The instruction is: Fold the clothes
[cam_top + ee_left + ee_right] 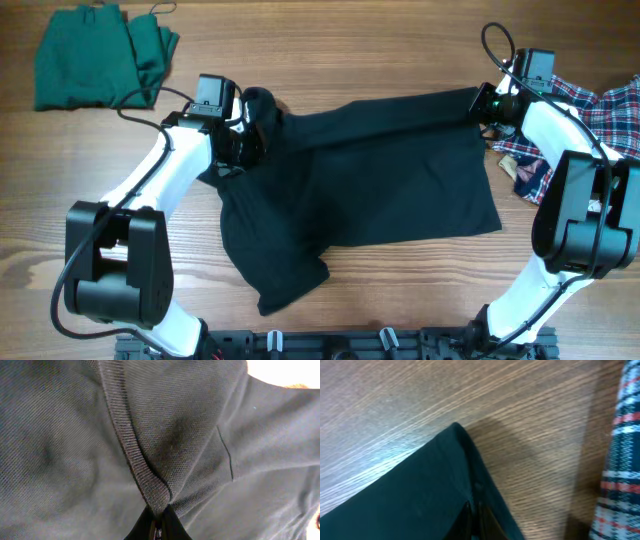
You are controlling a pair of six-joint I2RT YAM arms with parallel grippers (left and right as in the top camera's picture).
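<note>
One black shirt (380, 170) lies half-spread at the middle of the table (350, 40), strung between two arms. The left gripper (245, 135) pinches a ribbed edge in closed jaws, and the right gripper (487, 103) clamps a corner. A clean fold likely needs both ends carried level and taut, clear of the plaid garment (600, 110) and the green garment (95, 55).

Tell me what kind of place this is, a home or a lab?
Most likely a robotics lab bench, not a home: the left gripper and right gripper each hold an edge of a black shirt spread on a wooden table, with a green garment and plaid shirt lying aside.
</note>
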